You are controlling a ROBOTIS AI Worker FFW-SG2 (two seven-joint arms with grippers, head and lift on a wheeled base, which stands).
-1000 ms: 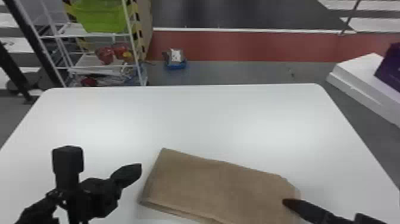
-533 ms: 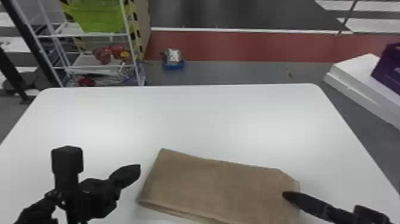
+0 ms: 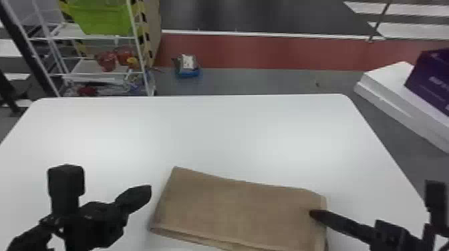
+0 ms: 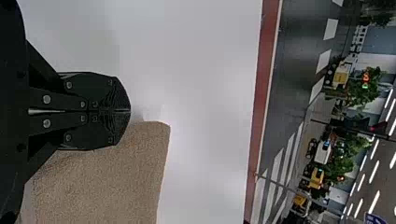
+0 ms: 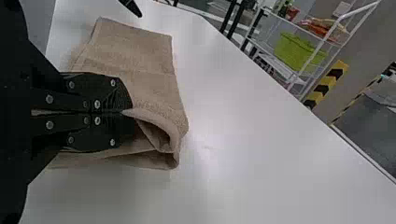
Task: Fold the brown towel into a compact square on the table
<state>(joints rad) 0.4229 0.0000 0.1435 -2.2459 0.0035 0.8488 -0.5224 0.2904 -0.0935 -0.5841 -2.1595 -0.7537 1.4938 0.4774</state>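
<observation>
White counter [image 3: 234,133], rounded far corners. Near side: left hand [image 3: 148,193] just off the towel's left end, clenched, nothing between its fingers. Can't tell if it touches the counter. Right hand [image 3: 313,213] at the towel's right end, fingers together, grasping a bit of the cloth; right wrist view shows a fold curling out from the tips into an open loop.

Towel [image 3: 234,208]: brown, on the near part of the counter between the hands, folded to a longish rectangle, long way left-right. Layers show along its near edge. Not square.

Past the counter: grey floor [image 3: 260,81], then red strip [image 3: 267,51], then dark road [image 3: 250,16] with white stripes. Far left, white rack [image 3: 73,31] with green bin [image 3: 103,20] up top, red stuff [image 3: 107,60] on a lower shelf. Small blue-based item [image 3: 187,71] on the floor near the rack. Off to the right, white slab [image 3: 387,78] with purple box [image 3: 431,80] on it.
</observation>
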